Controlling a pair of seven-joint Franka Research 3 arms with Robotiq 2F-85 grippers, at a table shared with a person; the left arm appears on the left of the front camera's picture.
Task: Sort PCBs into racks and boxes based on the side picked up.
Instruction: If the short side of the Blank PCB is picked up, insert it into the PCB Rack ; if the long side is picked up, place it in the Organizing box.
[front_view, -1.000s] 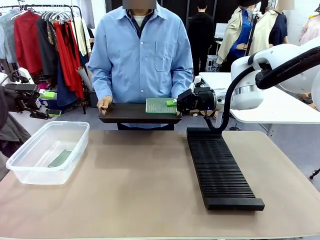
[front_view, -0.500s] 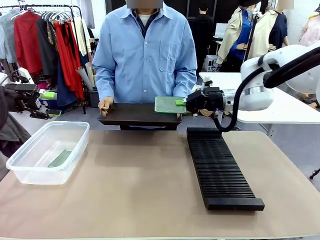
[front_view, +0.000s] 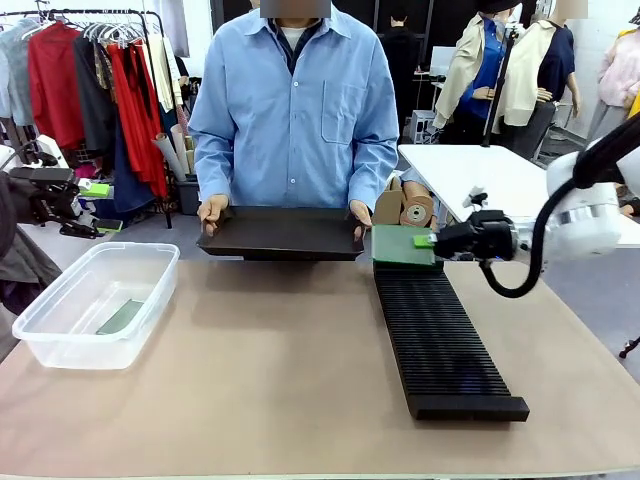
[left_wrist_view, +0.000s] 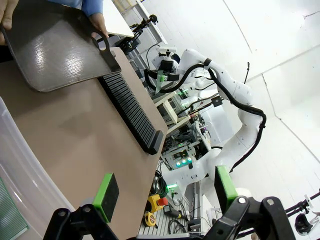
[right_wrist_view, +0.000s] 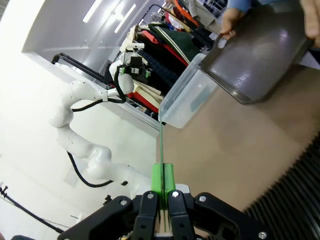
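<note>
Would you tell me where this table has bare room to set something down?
Free: the stretch between the clear tub and the black rack, and the strip right of it. Crowded: the rack's far end, where the right fingers hold a PCB beside the person's tray.

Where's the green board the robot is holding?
In the front view, the PCB sits pinched in the right gripper, right of middle, above the far end of the black rack, beside the person's tray.
</note>
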